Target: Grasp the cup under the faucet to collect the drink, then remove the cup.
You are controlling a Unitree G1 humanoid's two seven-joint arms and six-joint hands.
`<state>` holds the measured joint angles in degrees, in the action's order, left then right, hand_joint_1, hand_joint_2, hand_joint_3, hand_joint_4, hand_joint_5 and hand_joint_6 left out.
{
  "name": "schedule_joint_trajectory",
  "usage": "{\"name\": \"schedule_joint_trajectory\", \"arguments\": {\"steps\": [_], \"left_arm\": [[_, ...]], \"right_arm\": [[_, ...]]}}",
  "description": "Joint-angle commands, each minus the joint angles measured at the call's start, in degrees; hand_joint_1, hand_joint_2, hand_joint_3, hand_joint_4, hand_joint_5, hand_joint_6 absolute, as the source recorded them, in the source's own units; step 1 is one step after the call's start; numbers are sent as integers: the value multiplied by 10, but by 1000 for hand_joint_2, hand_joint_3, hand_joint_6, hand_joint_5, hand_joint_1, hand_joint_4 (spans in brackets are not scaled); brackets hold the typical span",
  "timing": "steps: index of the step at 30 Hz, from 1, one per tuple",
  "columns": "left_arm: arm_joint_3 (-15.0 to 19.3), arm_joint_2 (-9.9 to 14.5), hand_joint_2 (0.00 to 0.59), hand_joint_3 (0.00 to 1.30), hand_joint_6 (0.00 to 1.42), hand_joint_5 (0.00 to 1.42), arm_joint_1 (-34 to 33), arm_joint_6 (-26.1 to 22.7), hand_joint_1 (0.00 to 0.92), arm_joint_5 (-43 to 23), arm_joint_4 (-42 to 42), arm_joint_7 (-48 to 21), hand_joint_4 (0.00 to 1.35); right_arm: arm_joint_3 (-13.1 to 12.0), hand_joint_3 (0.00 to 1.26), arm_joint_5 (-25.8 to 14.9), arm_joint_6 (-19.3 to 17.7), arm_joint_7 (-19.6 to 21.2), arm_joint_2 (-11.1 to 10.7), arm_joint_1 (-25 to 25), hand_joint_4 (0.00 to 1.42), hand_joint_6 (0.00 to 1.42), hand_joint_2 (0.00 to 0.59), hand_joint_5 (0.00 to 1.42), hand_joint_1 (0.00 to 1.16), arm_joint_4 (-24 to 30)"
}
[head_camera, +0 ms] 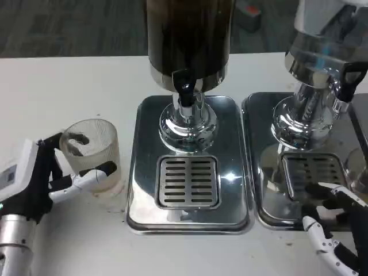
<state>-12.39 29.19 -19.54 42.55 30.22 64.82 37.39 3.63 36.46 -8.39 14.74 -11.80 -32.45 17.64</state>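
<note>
While the fingers [92,175] of the left hand [40,178] wrap around the clear ribbed cup [92,152], holding it upright on the white table [63,86] just left of the chrome drip tray [190,207], the cup sits well short of the black faucet [184,86] on the dark drink dispenser [190,34]. Doing this step well likely means carrying the cup level, rightward over the slotted grate [188,181], stopping directly beneath the spout. The right hand [333,230] rests by the second tray [270,213], fingers spread, holding nothing.
</note>
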Motion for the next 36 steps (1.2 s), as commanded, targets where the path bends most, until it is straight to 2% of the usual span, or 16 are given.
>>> {"name": "schedule_joint_trajectory", "arguments": {"steps": [1,10,15,25,36], "left_arm": [[0,10,123,678,1424,1167,8,15,367,11,-11,37,994],[2,34,120,669,1424,1167,31,50,362,34,-65,74,1005],[1,37,120,675,1424,1167,44,61,361,48,-109,72,1006],[-6,18,114,685,1424,1179,49,61,359,57,-166,45,1018],[-9,3,111,694,1424,1179,29,53,355,60,-149,18,1019]], "right_arm": [[-3,397,-6,1,-3,0,-2,352,469,415,373,301,1],[-3,397,-10,-1,-6,-1,5,352,469,415,373,301,-2],[-1,397,-12,-2,-6,0,8,352,469,415,373,301,-5],[9,397,-10,-3,-1,9,12,352,469,422,372,303,-7],[30,397,8,3,12,37,4,352,469,429,372,310,7]]}}
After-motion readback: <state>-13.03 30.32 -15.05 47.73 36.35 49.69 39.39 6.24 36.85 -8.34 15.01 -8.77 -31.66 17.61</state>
